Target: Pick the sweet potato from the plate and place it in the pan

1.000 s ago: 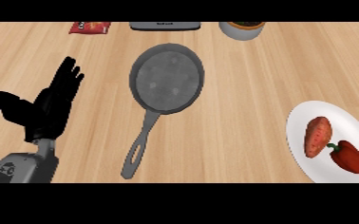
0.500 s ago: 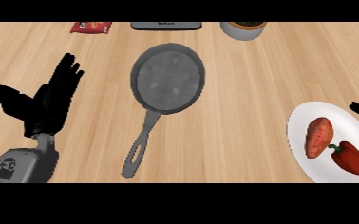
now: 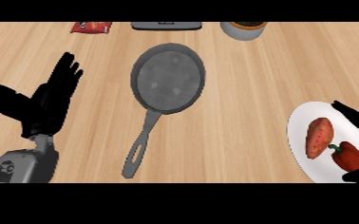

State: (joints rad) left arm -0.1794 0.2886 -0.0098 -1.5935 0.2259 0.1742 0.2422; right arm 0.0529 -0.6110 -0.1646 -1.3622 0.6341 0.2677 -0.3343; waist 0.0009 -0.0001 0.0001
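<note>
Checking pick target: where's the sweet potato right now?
In the head view the sweet potato lies on the white plate at the counter's right edge, just left of a red pepper and well right of the pan.

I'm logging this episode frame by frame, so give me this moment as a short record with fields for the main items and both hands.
sweet potato: lying on the plate, untouched
plate: at the right edge, also holds a red pepper
pan: mid-counter, nothing in it, handle toward the robot
left hand: open, resting at the left, fingers up
right hand: dark tips at the plate's far edge; fingers unclear
</note>
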